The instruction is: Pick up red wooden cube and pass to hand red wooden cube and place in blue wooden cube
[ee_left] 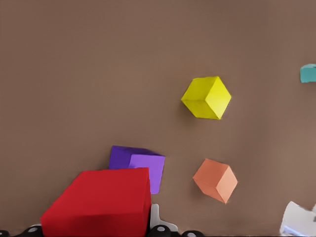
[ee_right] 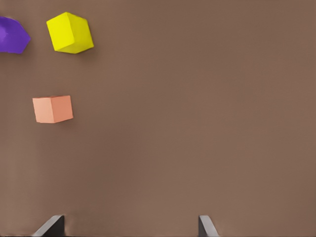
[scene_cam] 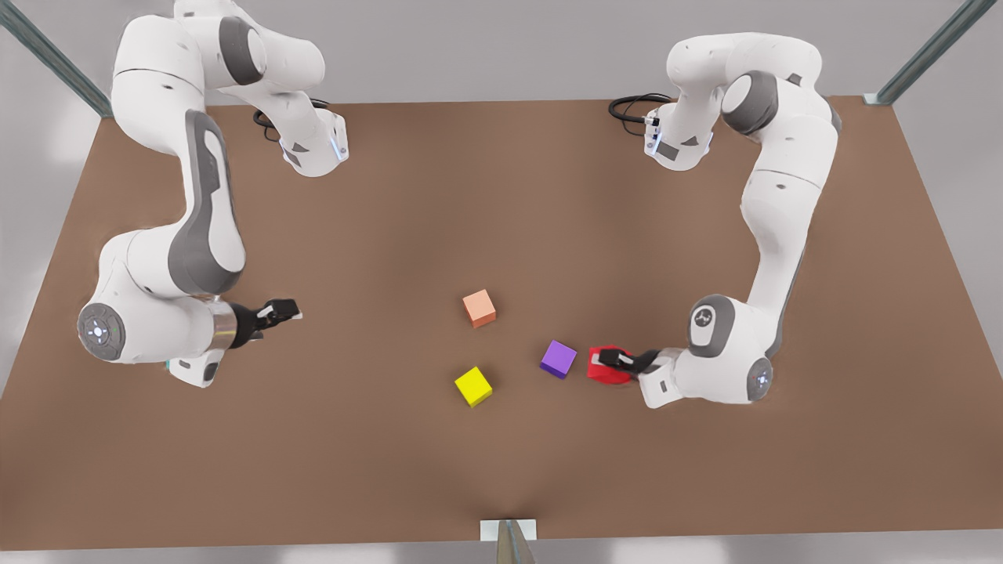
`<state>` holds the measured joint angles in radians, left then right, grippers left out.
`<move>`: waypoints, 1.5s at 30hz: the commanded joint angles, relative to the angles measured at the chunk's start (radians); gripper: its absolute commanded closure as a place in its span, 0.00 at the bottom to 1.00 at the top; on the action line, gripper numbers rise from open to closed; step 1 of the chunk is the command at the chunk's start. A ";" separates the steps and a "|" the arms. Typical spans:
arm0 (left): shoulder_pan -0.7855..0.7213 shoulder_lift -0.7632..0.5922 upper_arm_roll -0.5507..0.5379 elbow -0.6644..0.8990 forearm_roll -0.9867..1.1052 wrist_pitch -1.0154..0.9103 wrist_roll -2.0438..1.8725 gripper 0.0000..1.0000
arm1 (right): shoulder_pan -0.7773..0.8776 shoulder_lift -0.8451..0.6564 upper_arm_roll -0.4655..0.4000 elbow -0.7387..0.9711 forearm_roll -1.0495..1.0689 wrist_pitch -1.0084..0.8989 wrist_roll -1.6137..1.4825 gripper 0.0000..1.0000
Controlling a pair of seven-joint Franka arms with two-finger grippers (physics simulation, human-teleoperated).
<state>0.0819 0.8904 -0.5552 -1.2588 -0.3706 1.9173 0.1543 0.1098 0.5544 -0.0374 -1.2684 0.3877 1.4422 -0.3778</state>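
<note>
Small bright red wooden cube gripped by left gripper fingers at front view's right, just beside purple cube — collision risked on lift. Right gripper waits, fingers spread, nothing held — handover misalignment possible. Teal cube well apart.

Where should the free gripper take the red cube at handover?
Probably by the red wooden cube's exposed faces toward the purple cube, coming from the front view's left. The left gripper clamps its other side. The right gripper waits open, far left.
</note>
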 commanded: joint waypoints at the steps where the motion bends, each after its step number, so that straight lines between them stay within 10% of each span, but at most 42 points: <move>1: -0.007 0.034 -0.096 0.002 -0.275 -0.022 -0.271 0.46 | 0.001 0.100 0.002 0.007 0.439 -0.011 -0.953 0.00; 10: -0.016 0.147 -0.146 -0.007 -0.633 0.193 0.260 0.45 | 0.039 0.259 0.056 0.075 0.826 0.310 -1.859 0.00; 45: -0.082 0.206 -0.146 0.073 -0.591 0.187 0.376 0.43 | 0.261 0.260 0.085 -0.169 1.221 0.547 -2.124 0.00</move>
<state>0.0002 1.0985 -0.7004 -1.1865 -0.9501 2.1129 0.4886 0.3708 0.8152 0.0473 -1.4374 1.5991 1.9715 -2.2447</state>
